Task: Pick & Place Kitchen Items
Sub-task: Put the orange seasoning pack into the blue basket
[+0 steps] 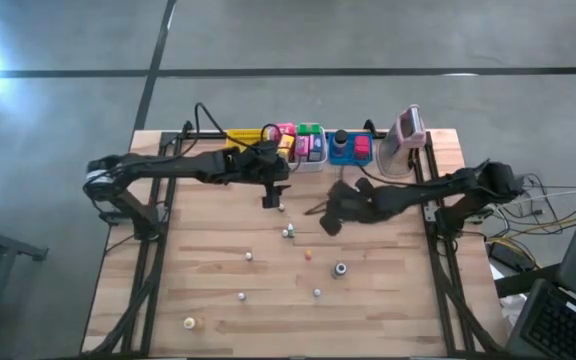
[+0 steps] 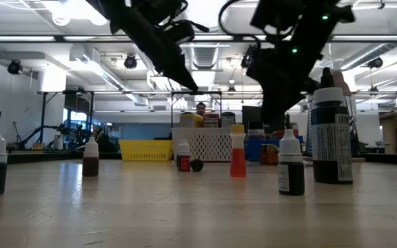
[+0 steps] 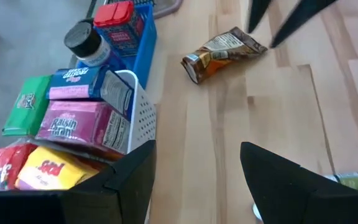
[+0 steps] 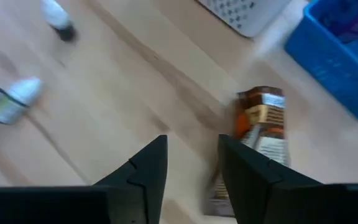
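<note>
Table [image 1: 388, 300]: a wooden top is seen from above, with small bottles spread over its middle and front.
Bins: a yellow bin [image 1: 243, 137], a white bin [image 3: 138, 118] and a blue bin [image 3: 143, 37] are lined up at the far edge. Pink, green, blue and red packets are already packed inside them.
Left arm: the left gripper [image 3: 197, 177] is held above the table just in front of the white bin. Its fingers are spread wide and nothing is held.
Right arm: the right gripper [image 4: 192, 168] is hung over the table close to the brown packet. Its fingers are parted with a small gap and nothing is held.
Brown packet [image 3: 222, 53]: it is laid flat on the wood just beside the blue bin, and not in any bin yet.
Small bottles: one white-capped bottle [image 4: 8, 99] is tipped on its side; others, like the orange one [image 2: 238, 153], are stood upright.
Risk: the flat packet could be pushed along the wood and not lifted, if the fingers are closed too high.
Risk: the two arms could be bumped together, since both are near the same spot.
</note>
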Motion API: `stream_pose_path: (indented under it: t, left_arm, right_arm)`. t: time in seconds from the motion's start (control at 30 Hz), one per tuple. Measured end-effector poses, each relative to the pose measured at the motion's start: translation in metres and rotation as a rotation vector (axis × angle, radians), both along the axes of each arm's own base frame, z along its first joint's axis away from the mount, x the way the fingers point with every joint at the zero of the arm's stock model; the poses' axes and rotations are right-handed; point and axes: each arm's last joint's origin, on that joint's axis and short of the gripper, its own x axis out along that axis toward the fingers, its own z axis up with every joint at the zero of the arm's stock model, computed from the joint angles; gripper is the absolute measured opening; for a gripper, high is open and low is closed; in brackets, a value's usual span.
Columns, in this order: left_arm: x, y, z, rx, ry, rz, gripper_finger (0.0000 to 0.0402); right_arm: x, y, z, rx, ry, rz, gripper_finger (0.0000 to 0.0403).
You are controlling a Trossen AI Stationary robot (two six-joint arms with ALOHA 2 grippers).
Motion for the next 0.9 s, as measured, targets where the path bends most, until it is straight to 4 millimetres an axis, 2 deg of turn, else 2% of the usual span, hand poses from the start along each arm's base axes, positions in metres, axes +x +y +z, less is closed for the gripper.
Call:
stream_pose_path:
  t: [0.17,0.4,0.73,0.9]
  left_arm:
    - [-0.003,0.002,0.005,0.021,-0.010,-0.006,0.0238]
    - [-0.006,0.004,0.004,0.028,0.018,-0.010,0.0238]
    - [-0.006,0.004,0.004,0.030,0.020,-0.017,0.0238]
    - [-0.006,0.003,0.004,0.025,0.019,-0.018,0.0238]
  right_arm:
    - [0.025,-0.006,0.004,0.020,0.159,-0.005,0.0153]
    - [0.048,-0.004,-0.010,0.052,0.368,-0.054,0.0155]
    - [0.061,-0.002,-0.040,0.131,0.464,-0.122,0.0256]
    - [0.060,-0.003,-0.050,0.122,0.495,-0.171,0.0284]
